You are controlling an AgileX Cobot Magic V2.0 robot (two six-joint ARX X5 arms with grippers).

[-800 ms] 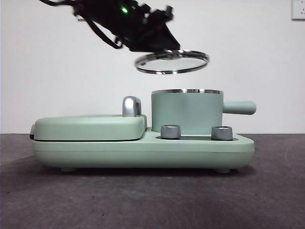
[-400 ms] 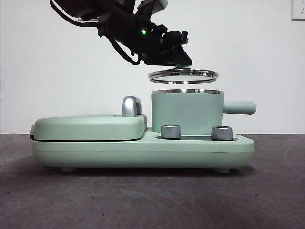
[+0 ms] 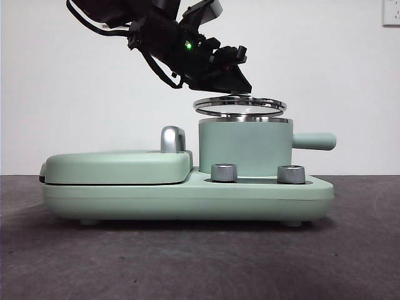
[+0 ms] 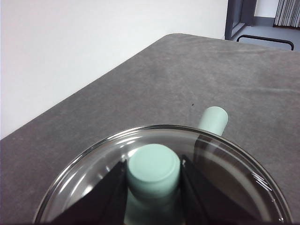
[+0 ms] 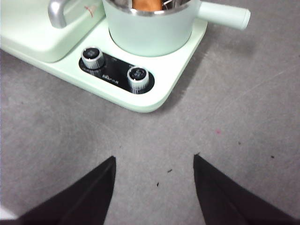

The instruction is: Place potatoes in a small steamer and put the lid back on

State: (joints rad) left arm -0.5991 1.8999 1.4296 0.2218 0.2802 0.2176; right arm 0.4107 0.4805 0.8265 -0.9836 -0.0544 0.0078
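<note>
The small steamer [image 3: 245, 147], a mint-green pot with a steel rim, stands on the right part of the cooker base [image 3: 187, 197], its stubby handle [image 3: 314, 140] pointing toward the base's right end. The lid [image 3: 240, 104], clear glass in a steel rim, hangs slightly tilted just above the steamer's rim. The left gripper [image 4: 153, 187] clamps the lid's mint-green knob [image 4: 153, 169] between its jaws. The right gripper [image 5: 154, 187] hovers with jaws spread over bare table in front of the base. The potato [image 5: 147, 4] shows as an orange-brown patch inside the steamer.
</note>
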